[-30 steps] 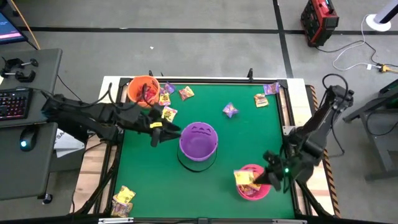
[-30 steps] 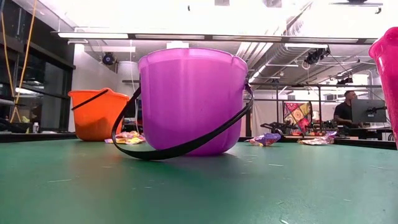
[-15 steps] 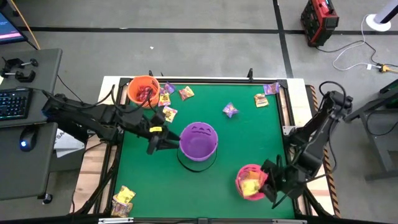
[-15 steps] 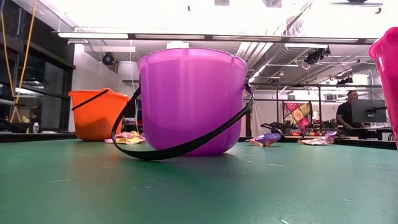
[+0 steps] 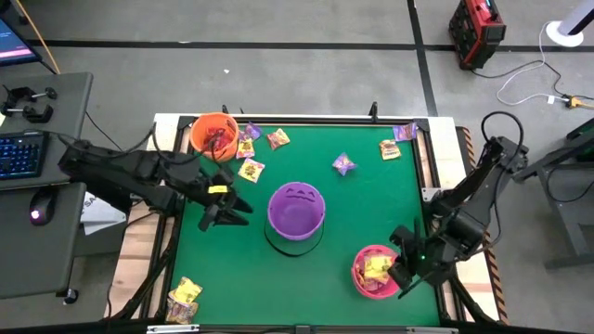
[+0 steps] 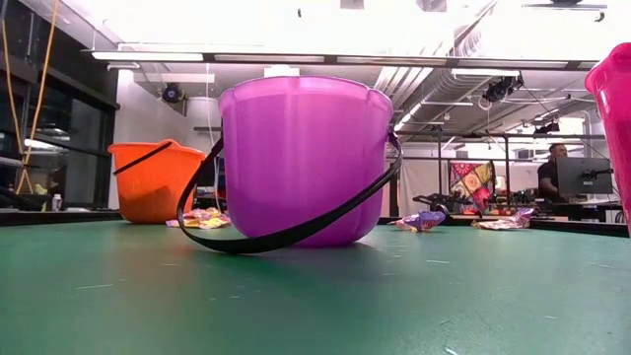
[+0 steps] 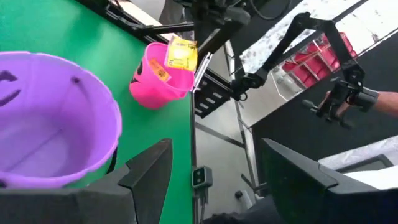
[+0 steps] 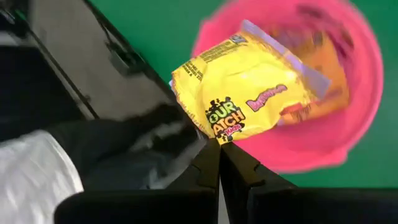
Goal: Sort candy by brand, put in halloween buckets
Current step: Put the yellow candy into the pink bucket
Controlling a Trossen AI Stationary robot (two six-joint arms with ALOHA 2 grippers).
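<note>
Since half a second earlier, the left gripper (image 5: pixel 237 212) had drawn back leftward from the purple bucket (image 5: pixel 296 210), and the right gripper (image 5: pixel 401 270) had closed in on the pink bucket's (image 5: pixel 374 272) right rim. A yellow candy packet (image 8: pixel 242 100) sat pinched in the right gripper's closed fingers (image 8: pixel 205 180) over the pink bucket's mouth. The left gripper's fingers (image 7: pixel 148 171) stood spread apart and empty, just left of the purple bucket in the middle of the green mat (image 5: pixel 371 204). The orange bucket (image 5: pixel 213 135) stood at the far left corner with loose candy (image 5: pixel 251 170) beside it. More packets lay along the far edge (image 5: pixel 344 164), and a couple (image 5: pixel 185 293) lay on the mat at the near left.
</note>
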